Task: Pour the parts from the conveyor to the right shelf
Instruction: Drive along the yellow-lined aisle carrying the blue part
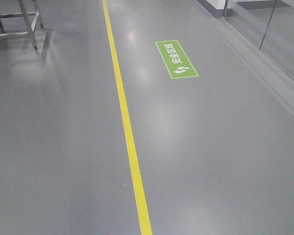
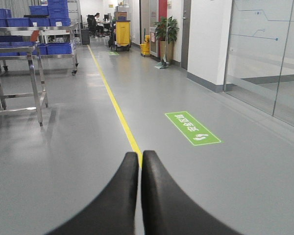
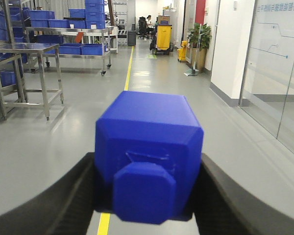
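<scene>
**A:** Where is the part?

**B:** The blue block point(image 3: 149, 127) sits in the centre of the right wrist view, knob toward the camera. The right gripper point(image 3: 148, 164) is clamped on it, a black finger point(image 3: 63, 200) on either side. There is no belt or bin under it, only grey floor beyond. My reading is that it is being carried, gripped firmly so it cannot slip in transit.

**A:** And the other arm?

**B:** The left gripper point(image 2: 138, 157) is pressed fully together with nothing in it. It points along the yellow line point(image 2: 118, 110). It looks idle and tucked in, probably kept clear of the load.

**A:** Conveyor? Right shelf?

**B:** The conveyor is in no view. Steel racks point(image 3: 71, 31) with blue bins point(image 3: 81, 49) stand at the upper left of the right wrist view, well apart from the block. I cannot tell which one is the right shelf, and rollers are too small to make out.

**A:** What is hidden?

**B:** The block is blurred and covers the fingertips, so the pad contact goes unseen. The front view shows floor point(image 1: 225, 161), a green sign point(image 1: 176, 59) and a steel frame point(image 1: 30, 29) cut off at the upper left.
</scene>
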Controlling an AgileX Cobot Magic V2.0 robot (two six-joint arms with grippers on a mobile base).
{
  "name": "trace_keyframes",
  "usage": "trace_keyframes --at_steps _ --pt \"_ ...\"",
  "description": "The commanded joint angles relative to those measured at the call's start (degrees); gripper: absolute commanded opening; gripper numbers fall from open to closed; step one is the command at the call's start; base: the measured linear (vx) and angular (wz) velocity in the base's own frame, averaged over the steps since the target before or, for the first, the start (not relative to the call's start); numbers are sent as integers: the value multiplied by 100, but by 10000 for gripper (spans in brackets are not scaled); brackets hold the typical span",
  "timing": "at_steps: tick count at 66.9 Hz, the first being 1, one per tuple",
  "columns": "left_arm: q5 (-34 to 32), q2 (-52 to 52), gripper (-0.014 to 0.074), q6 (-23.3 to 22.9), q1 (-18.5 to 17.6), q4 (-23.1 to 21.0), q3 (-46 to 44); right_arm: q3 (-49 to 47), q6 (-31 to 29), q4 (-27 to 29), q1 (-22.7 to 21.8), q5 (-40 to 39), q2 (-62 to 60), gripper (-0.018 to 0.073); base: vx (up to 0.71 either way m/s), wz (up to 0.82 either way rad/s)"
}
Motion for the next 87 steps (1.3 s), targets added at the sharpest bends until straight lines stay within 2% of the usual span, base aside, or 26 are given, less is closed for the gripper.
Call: trace_keyframes --at_steps 1,52,87 --pt "-451 -69 -6 -44 -32 -35 -111 -155 -37 -93 -24 -460 99 -5 34 6" --pt "-451 -69 -6 -44 -32 -35 -111 -155 -37 -93 -24 -454 99 -5 47 20" --pt "-451 -69 -6 -44 -32 -35 -111 -155 -37 -93 -24 -454 99 -5 54 -6"
